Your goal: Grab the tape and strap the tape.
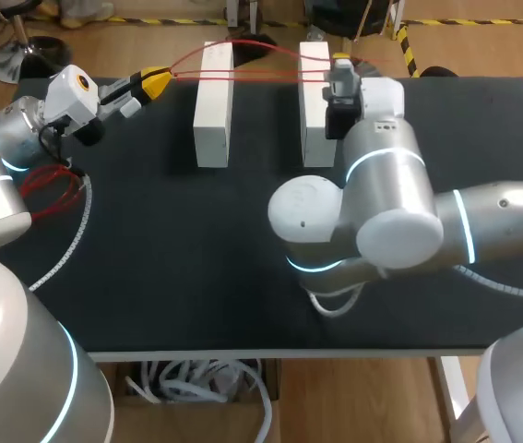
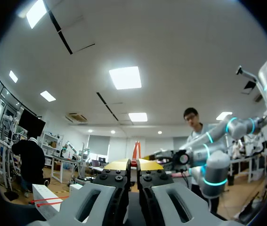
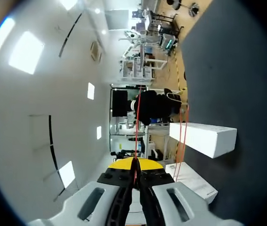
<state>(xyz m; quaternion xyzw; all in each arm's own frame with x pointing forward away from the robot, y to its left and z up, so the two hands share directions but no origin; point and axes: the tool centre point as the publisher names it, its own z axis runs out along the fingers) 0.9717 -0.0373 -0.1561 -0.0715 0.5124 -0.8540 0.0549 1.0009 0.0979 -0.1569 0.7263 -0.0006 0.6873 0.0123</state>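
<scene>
Left gripper (image 1: 157,81), right gripper (image 3: 134,165) both clamped on red tape (image 3: 137,127); if I overpull, it slips or white blocks (image 1: 213,120) tip.

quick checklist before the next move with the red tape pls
1. Left gripper shut on the red tape: ok.
2. Right gripper shut on the tape: ok.
3. Tape spans from the left white block to the right white block: ok.
4. Both blocks side by side on the table: ok.
5. Tape passes around the blocks' far ends: cannot tell.
</scene>
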